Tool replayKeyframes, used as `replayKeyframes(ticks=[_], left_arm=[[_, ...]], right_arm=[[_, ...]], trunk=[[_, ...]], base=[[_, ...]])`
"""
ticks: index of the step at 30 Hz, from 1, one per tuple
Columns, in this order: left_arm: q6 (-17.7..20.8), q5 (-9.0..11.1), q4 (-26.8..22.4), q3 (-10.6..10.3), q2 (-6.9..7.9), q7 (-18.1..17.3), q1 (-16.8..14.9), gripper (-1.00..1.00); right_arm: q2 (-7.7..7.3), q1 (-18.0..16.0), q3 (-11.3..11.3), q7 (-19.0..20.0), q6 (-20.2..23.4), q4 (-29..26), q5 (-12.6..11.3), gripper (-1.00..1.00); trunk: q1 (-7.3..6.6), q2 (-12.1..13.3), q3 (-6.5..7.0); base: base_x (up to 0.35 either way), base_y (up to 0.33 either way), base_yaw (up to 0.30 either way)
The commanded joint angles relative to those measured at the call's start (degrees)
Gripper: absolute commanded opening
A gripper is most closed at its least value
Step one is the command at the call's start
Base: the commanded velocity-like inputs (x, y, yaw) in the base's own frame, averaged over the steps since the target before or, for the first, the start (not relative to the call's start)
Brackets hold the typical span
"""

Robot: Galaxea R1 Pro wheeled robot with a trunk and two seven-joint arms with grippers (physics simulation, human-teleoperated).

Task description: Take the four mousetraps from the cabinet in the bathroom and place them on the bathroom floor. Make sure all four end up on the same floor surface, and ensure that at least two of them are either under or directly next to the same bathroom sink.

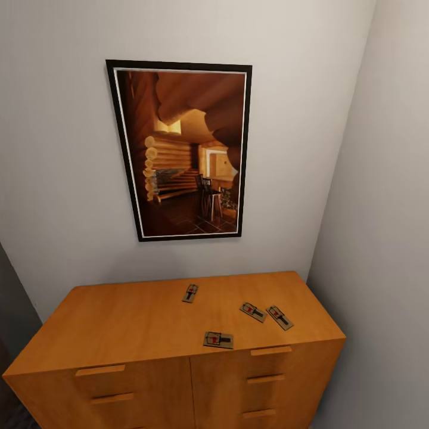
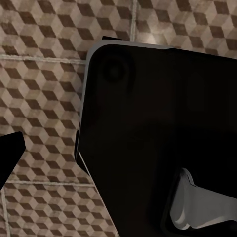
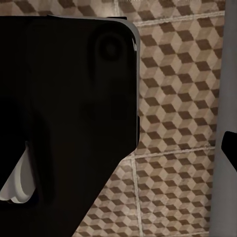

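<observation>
Mousetraps [image 1: 218, 340] lie on the cabinet [image 1: 143, 325] top, lower right of the frame, three clustered right of centre, so the right arm seems nearer. Both wrist cameras look down at the floor [image 2: 39, 89]; grip state cannot be told.

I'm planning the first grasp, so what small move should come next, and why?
Probably raise one arm toward the cabinet top, aiming for the front mousetrap near its front edge. All four mousetraps lie on the top: one at the back, two to the right. Both wrist views face the bathroom floor, so the arms seem lowered.
</observation>
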Motion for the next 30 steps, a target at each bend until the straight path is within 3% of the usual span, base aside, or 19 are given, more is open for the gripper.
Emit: replayKeyframes(ticks=[1, 30], left_arm=[[-0.18, 0.38, 0.05, 0.02, -0.01, -0.01, -0.01, 1.00], [-0.42, 0.35, -0.04, 0.02, -0.10, 0.13, -0.01, 1.00]], right_arm=[[0.00, 0.00, 0.02, -0.07, -0.17, 0.02, -0.03, 1.00], [-0.14, -0.02, -0.08, 0.16, -0.24, -0.02, -0.04, 1.00]], trunk=[[0.02, -0.03, -0.01], [0.02, -0.03, -0.01]], base=[[0.000, 0.000, 0.000], [0.000, 0.000, 0.000]])
